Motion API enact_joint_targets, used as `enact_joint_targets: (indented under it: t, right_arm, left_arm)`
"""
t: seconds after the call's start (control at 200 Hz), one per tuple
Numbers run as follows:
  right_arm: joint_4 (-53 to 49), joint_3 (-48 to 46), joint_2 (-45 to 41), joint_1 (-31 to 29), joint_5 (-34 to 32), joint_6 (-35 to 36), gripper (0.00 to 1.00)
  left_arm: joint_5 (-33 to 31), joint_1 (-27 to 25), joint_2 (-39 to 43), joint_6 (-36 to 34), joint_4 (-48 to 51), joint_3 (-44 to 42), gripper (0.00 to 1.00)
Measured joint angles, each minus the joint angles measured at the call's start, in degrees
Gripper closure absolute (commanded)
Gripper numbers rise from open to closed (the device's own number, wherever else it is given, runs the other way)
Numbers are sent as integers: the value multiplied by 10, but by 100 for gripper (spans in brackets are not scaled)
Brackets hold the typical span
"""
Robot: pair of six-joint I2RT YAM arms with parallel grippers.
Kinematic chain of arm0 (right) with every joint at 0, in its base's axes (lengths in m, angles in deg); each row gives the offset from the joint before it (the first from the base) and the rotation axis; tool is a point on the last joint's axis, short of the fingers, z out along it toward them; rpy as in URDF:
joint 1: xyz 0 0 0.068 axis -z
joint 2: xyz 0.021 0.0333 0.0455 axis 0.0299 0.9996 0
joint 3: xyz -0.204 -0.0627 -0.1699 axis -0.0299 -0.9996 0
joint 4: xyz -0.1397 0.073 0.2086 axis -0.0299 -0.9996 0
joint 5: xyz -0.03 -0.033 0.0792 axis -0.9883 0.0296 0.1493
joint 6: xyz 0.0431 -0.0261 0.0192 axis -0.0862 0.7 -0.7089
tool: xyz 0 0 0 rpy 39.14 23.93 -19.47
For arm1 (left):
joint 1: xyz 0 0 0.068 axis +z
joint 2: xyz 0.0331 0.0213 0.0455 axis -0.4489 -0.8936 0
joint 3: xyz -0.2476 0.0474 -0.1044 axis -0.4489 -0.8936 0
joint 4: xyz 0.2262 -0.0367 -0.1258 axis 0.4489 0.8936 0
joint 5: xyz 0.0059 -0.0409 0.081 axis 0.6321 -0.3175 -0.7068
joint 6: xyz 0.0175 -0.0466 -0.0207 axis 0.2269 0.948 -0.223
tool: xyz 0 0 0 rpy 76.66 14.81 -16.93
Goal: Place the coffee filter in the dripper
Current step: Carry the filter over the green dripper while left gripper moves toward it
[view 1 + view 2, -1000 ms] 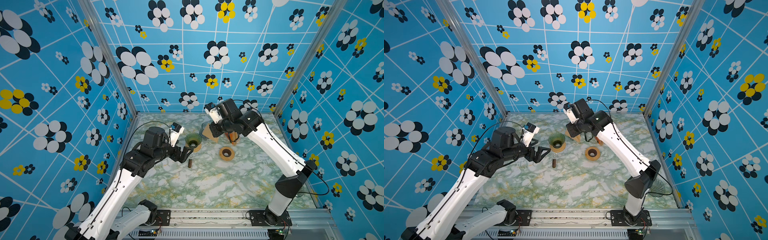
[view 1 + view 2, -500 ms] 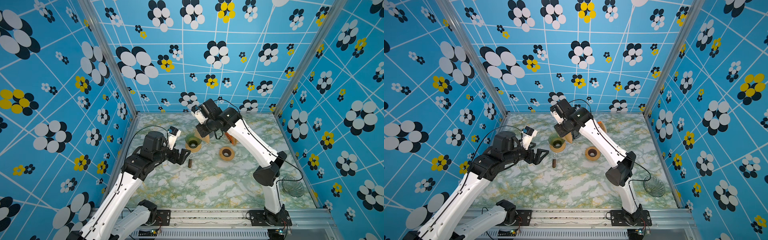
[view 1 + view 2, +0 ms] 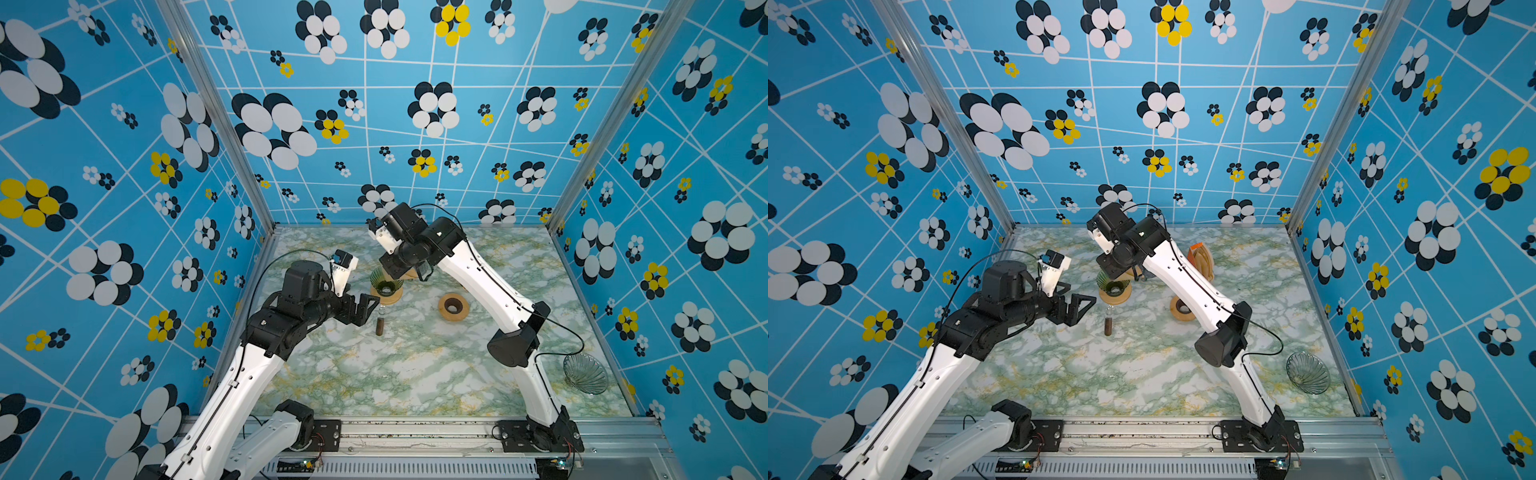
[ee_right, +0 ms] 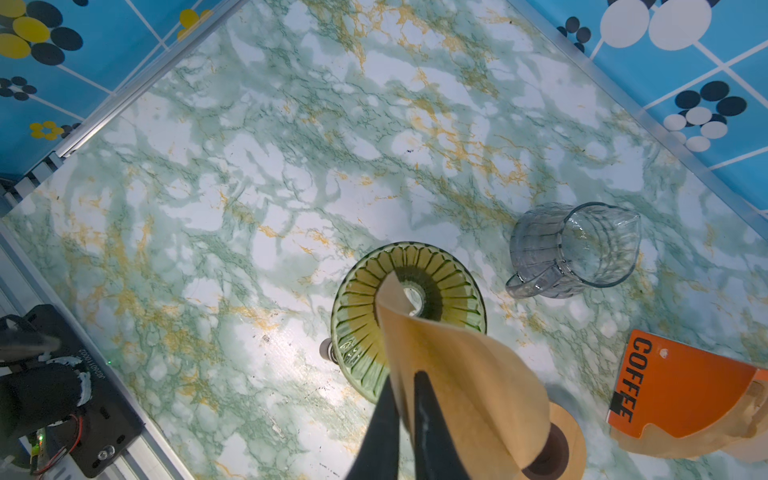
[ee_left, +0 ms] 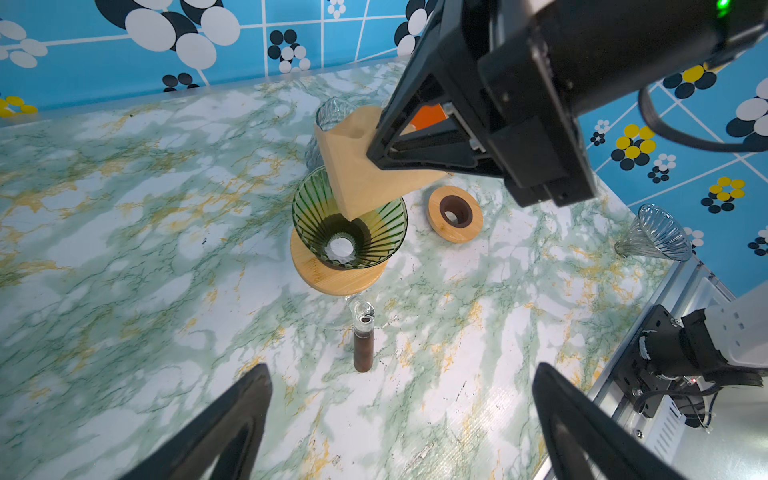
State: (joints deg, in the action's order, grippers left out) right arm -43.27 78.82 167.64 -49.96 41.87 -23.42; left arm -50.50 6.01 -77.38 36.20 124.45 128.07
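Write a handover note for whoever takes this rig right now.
Left gripper: open, empty, hovering beside the green glass dripper.
Right gripper: fingers pinched on the brown paper coffee filter.
The filter's pointed tip is still above the dripper's bowl; the rest stands tilted above the rim.
Done: filter picked up and brought to the dripper.
To do: lower it, release, check that it seats.

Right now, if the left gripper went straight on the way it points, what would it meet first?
Probably the small brown-filled glass vial lying just ahead of the open left gripper; the green dripper stands beyond it. Depth is unclear.
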Motion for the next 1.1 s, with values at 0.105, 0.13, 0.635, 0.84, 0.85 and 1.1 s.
enact_joint_targets:
  t: [0.105,0.13,0.635,0.84,0.85,1.1]
  right_arm:
    - [-4,0,2,0,11,1,74]
    - [-4,0,2,0,14,-1,73]
    - [28,-33,-15,0,42,-34,71]
    - [92,-185,-123,4,36,-62,47]
    - [96,-194,-130,6,37,-68,46]
    - [213,-404,-278,78,84,-129,10]
  left_arm:
    - [0,0,0,0,0,0,1]
    - [0,0,0,0,0,0,1]
    - [21,25,-21,42,-6,2,1]
    - [28,31,-80,43,27,42,4]
    - [28,32,-83,43,30,44,4]
    - [27,42,-156,41,87,116,4]
